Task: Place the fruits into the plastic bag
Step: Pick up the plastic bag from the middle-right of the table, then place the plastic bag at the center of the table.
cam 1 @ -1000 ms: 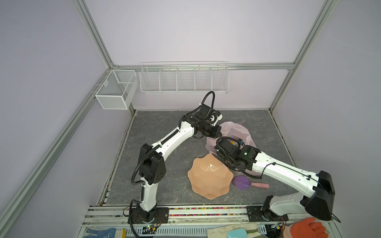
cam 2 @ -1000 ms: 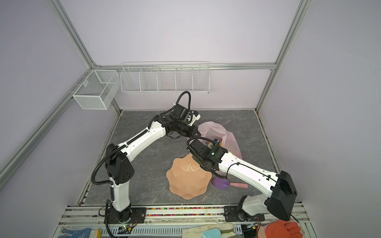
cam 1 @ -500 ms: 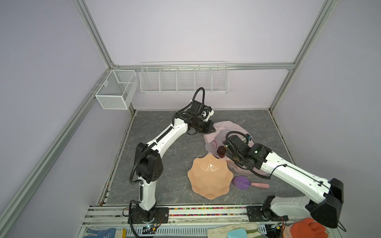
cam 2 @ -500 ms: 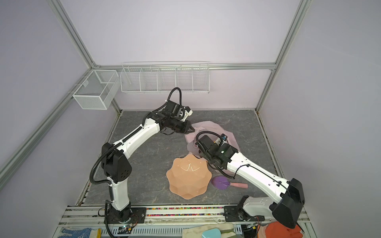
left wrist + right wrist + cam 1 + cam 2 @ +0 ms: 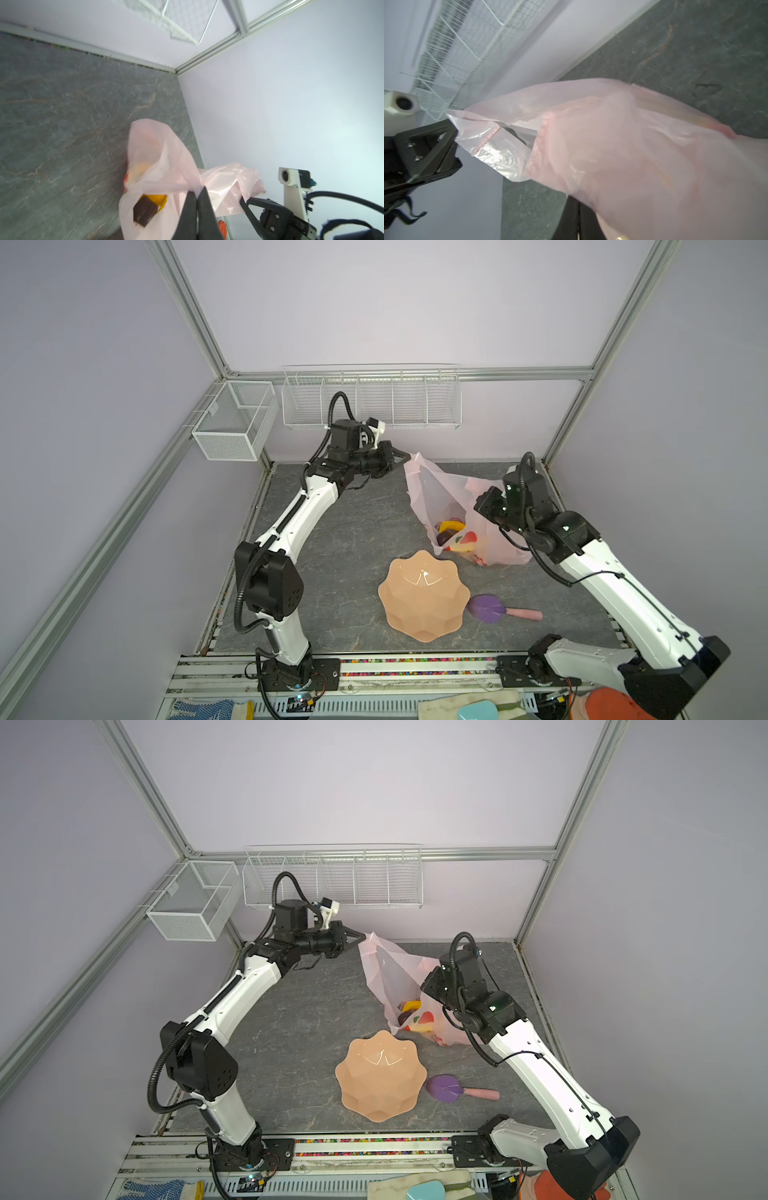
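the plastic bag (image 5: 432,485) was held up at the far right part of the grey table (image 5: 332,539), stretched between the two arms, while its lower part was rested on the table. one upper corner of the bag was pinched in the left gripper (image 5: 405,456). in the left wrist view its two dark fingers (image 5: 190,207) were seen pressed together on gathered film. the opposite edge was clamped by the right gripper (image 5: 242,201), whose jaws were closed on the film. in the right wrist view its fingers (image 5: 570,220) were seen closed beneath the draped bag.

the fruits (image 5: 455,537) were gathered inside the bag at its bottom. a yellow banana (image 5: 451,526) and a dark round fruit (image 5: 444,537) were made out through the open mouth. whether the red patch beside them was a fruit or print could not be told.

a peach scalloped bowl (image 5: 424,597) was set near the bag, on the robot's side of it, and a purple paddle (image 5: 490,608) was laid just beside the bowl.
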You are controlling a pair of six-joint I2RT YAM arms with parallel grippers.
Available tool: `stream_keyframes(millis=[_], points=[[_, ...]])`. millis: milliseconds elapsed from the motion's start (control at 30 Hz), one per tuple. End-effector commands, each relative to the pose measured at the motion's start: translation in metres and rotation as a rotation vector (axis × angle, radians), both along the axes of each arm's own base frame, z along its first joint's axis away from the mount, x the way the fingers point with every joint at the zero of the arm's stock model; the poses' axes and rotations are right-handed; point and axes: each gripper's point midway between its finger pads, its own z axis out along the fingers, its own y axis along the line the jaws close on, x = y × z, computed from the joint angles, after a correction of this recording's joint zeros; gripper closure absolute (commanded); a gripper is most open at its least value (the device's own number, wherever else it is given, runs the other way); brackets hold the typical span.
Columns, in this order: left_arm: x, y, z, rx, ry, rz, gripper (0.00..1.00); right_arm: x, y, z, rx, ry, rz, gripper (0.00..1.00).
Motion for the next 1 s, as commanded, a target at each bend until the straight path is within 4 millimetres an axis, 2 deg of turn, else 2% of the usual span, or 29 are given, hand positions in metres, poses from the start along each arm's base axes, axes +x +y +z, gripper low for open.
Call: stream_keyframes(millis=[0,133,233,333,433,533,767,967], points=[[-0.008,0.015,0.073,-0.187,-0.079,0.002,1.00,0.003,0.011,0.042,0.055,-0.108,0.125,0.93],[-0.013,0.033,0.107,-0.247,-0.120,0.027,1.00,0.010,0.007,0.069,0.141,-0.158,0.145,0.93],[-0.011,0.053,0.109,-0.240,-0.110,0.071,1.00,0.014,0.000,0.084,0.188,-0.197,0.154,0.93],[-0.007,0.080,0.105,-0.229,-0.098,0.138,1.00,0.020,-0.010,0.087,0.195,-0.200,0.146,0.93],[-0.006,0.100,0.098,-0.203,-0.090,0.178,1.00,0.025,-0.013,0.089,0.224,-0.207,0.158,0.94],[-0.004,0.103,0.091,-0.194,-0.090,0.186,1.00,0.027,-0.009,0.094,0.234,-0.221,0.181,0.93],[0.001,0.098,0.077,-0.166,-0.085,0.146,1.00,0.028,-0.005,0.100,0.246,-0.231,0.206,0.93],[0.017,0.093,0.056,-0.145,-0.078,0.120,1.00,0.029,-0.004,0.102,0.245,-0.244,0.217,0.93]])
